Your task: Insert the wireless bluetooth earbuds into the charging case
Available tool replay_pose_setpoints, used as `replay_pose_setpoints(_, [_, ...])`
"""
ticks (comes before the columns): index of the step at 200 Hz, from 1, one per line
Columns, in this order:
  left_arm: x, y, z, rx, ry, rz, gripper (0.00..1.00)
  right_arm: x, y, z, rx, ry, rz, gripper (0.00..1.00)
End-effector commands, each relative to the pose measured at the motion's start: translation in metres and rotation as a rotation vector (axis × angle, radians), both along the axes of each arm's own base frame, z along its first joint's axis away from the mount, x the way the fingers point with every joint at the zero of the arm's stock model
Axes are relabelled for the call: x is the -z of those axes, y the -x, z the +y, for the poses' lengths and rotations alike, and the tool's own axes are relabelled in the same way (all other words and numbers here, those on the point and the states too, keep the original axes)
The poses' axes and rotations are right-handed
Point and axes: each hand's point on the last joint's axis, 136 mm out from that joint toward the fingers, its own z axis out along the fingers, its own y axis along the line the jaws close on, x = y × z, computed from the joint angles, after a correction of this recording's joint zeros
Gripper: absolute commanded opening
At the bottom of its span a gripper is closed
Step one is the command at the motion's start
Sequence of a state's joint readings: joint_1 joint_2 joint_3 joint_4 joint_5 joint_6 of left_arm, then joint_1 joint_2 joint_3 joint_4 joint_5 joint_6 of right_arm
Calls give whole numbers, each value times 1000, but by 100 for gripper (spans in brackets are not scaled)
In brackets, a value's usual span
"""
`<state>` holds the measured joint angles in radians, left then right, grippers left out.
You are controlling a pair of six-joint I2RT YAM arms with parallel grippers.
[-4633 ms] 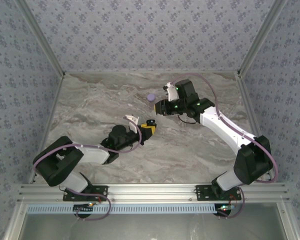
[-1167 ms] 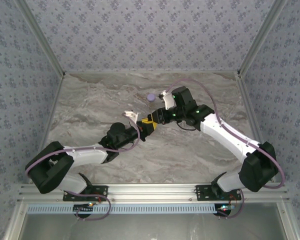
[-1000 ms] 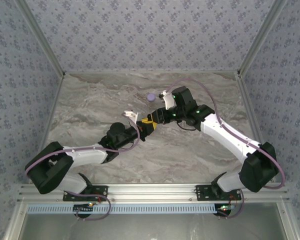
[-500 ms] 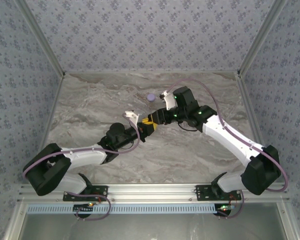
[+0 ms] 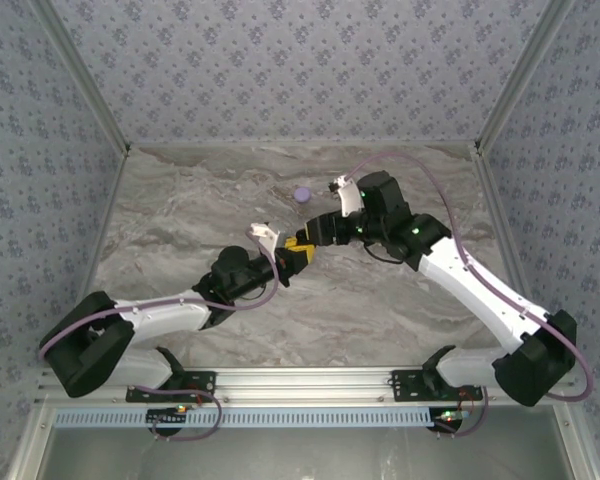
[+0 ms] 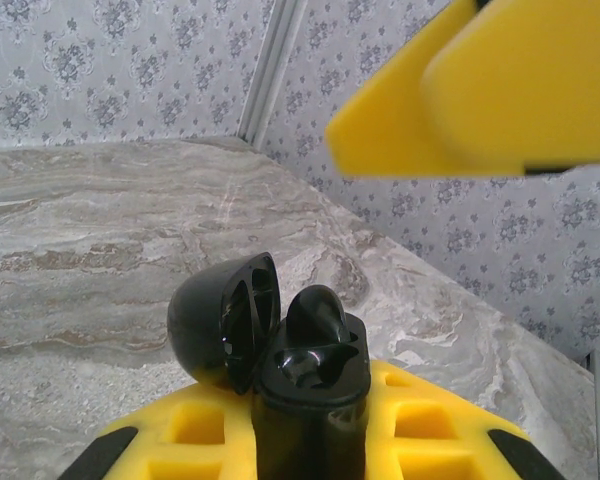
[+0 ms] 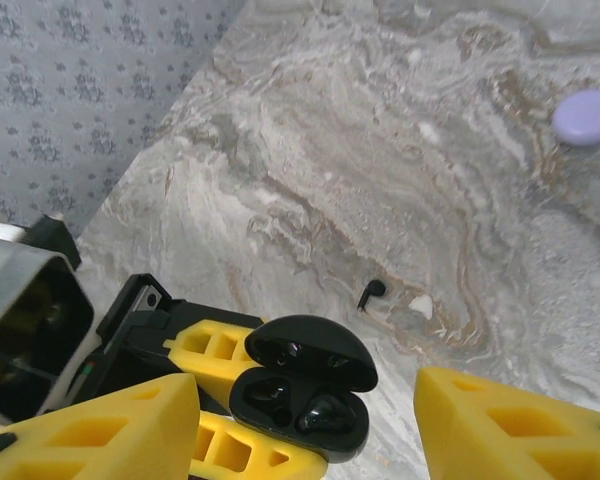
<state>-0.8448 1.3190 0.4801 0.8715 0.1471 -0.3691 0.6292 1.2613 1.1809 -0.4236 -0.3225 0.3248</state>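
Observation:
My left gripper is shut on the black charging case, holding it above the table with its lid swung open. One black earbud sits in a slot of the case; the slot beside it looks empty. A second earbud lies loose on the marble beyond the case. My right gripper hovers just above the case, open, its yellow fingers spread to either side with nothing between them. From above, the right gripper hangs close to the left one.
A pale lilac disc rests on the marble table behind the grippers and at the upper right in the right wrist view. Patterned walls close the table on three sides. A right finger hangs over the case.
My right gripper has opened and drawn back a little from the case, its elbow swinging right. The left gripper still holds the case in nearly the same place.

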Motion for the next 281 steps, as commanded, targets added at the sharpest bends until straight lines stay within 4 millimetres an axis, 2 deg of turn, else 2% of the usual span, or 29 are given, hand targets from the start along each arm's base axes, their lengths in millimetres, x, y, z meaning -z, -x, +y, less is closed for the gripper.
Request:
replay_pose_setpoints(1, [-21, 2, 0, 2, 10, -54, 13, -19, -5, -15, 80, 8, -54, 63])
replay_pose_setpoints(32, [-23, 7, 9, -9, -8, -61, 13, -17, -17, -37, 202, 44, -59, 64])
replay_pose_setpoints(34, [-23, 8, 10, -10, -10, -60, 13, -4, -17, -40, 209, 64, -35, 65])
replay_pose_setpoints(36, [-23, 8, 10, -10, -13, -58, 13, 0, -17, -42, 216, 72, -27, 65])
replay_pose_setpoints(74, [-30, 17, 24, -22, -35, -44, 13, 44, -30, -60, 271, 163, 93, 65])
replay_pose_setpoints(118, [-37, 25, 52, -90, -85, -1, 13, 98, -41, -55, 246, 237, 218, 64])
replay_pose_setpoints(150, [-42, 34, 65, -99, -129, 20, 14, 130, -49, -32, 205, 214, 308, 62])
replay_pose_setpoints(174, [-46, 38, 76, -127, -148, 15, 15, 156, -48, -10, 153, 240, 360, 60])
replay_pose_setpoints(178, [-48, 38, 79, -135, -148, 11, 15, 149, -53, -1, 139, 226, 346, 59])
replay_pose_setpoints(204, [-56, 43, 96, -177, -152, -16, 15, 174, -50, 29, 75, 269, 393, 55])
replay_pose_setpoints(234, [-60, 49, 117, -232, -163, -29, 15, 190, -45, 61, 21, 304, 418, 51])
replay_pose_setpoints(281, [-60, 54, 136, -275, -172, -25, 15, 213, -41, 94, -14, 362, 463, 42])
